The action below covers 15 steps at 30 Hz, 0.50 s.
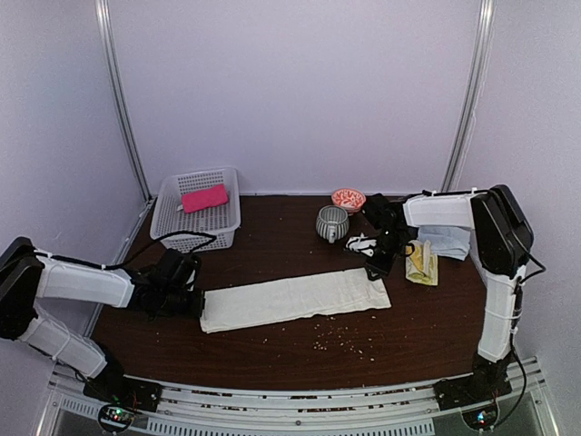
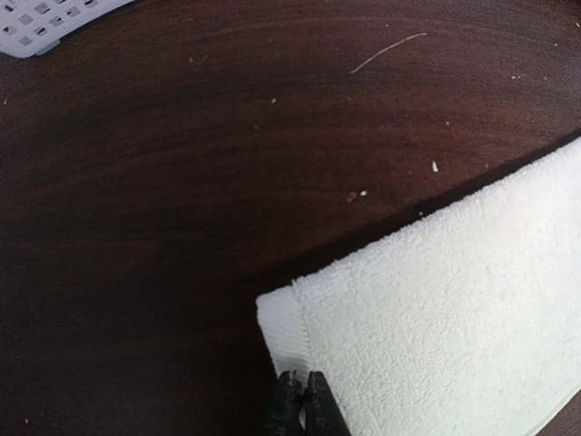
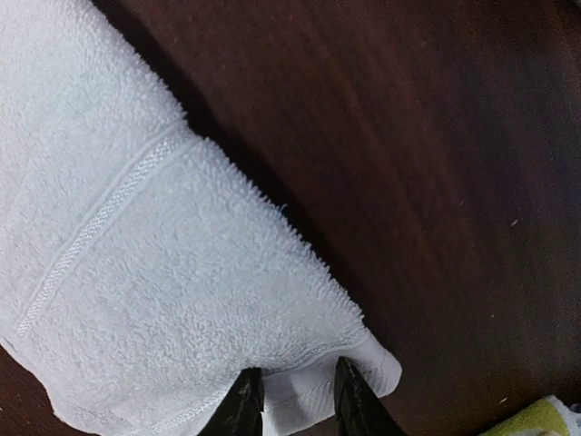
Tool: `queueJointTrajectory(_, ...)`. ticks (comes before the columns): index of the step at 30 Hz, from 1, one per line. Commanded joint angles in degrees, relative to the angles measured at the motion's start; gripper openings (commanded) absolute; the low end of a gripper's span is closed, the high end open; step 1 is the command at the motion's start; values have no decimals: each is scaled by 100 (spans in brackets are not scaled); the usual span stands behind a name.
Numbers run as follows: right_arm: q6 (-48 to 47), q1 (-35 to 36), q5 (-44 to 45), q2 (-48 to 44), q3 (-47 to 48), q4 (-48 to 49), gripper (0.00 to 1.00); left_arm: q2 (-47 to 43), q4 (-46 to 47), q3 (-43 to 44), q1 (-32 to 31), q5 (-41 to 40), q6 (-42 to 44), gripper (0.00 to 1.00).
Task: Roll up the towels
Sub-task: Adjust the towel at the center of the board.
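white towel (image 1: 295, 299), both ends under pincers, grip unclear

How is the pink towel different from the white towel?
The pink towel is small and folded up; the white towel is spread out long and flat. The pink towel sits in the basket; the white towel lies on the table. Both are soft cloth.

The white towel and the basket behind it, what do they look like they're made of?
The white towel looks like cotton terry: a fuzzy looped pile with a flat woven band near each end, matte and soft. The basket looks like moulded white plastic, judging by its stiff, even lattice of small square holes and its smooth, slightly glossy rim. Fibre and plastic type can't be confirmed by sight.
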Motion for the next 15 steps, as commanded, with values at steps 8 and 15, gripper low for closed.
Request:
queueJointTrajectory(8,950,-101,-380,-760,302,-93,42,-1091,-657,198,50,-60,-175,18)
queueJointTrajectory(15,1460,-740,-1076,-767,-81,-245,47,-789,-465,165,54,90,-154,19)
